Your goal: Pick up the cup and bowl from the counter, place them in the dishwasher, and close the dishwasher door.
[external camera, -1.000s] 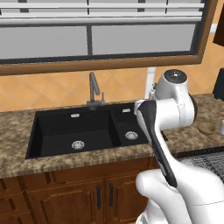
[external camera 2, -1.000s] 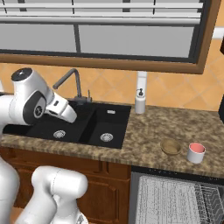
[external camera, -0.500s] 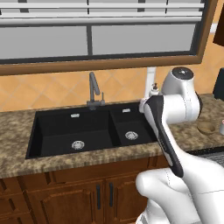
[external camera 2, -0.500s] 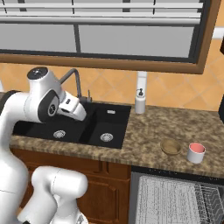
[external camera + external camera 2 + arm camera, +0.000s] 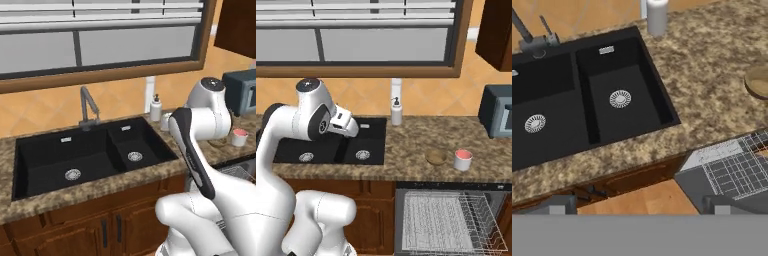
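Cup [image 5: 462, 159]: upright — pinkish top up, beside bowl [image 5: 436, 157] on counter [image 5: 416, 145].
Dishwasher [image 5: 448, 220]: open — rack out.
Jaws: open.

Bowl [image 5: 758, 81] cut by hand view's right edge.

A black double sink [image 5: 90, 155] is set into the worktop, with a larger basin on the left and a smaller basin on the right. Each basin has a round metal drain [image 5: 620, 98]. A grey tap [image 5: 88, 108] stands at the far edge of the sink, near the divider between the basins. A white soap bottle [image 5: 397, 112] with a black pump stands to the right of the sink, against the far wall. A wide window [image 5: 361, 37] with a brown wooden frame spans the orange wall above. A dark toaster oven [image 5: 497, 111] sits at the far right. Brown cabinet doors [image 5: 85, 231] run below the sink.
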Motion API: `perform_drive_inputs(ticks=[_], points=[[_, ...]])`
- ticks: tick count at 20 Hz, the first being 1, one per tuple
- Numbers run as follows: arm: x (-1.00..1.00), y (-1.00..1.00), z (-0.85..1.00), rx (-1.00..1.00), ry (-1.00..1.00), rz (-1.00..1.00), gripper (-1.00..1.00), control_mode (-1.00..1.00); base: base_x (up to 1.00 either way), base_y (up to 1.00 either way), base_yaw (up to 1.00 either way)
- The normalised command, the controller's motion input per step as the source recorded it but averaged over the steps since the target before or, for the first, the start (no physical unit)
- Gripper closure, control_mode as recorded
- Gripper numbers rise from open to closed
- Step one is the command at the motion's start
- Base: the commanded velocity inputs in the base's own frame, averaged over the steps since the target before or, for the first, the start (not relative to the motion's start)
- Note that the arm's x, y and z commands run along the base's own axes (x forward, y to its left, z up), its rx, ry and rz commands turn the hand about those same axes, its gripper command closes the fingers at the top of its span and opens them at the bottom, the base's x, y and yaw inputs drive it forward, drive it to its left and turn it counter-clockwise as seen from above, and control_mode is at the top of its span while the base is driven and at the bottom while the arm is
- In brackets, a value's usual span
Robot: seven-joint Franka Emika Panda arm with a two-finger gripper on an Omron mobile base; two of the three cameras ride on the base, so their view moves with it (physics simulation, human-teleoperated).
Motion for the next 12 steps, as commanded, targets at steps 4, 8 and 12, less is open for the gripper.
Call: perform_drive_inputs(ticks=[4,8,12], points=[[0.0,0.0,0.0,0.0,0.0,0.0,-1.0,1.0,0.02,0.53,-0.84],[0.0,0.0,0.0,0.0,0.0,0.0,-1.0,1.0,0.0,0.67,-0.77],[0.0,0.0,0.0,0.0,0.0,0.0,-1.0,1.0,0.14,0.46,-0.62]])
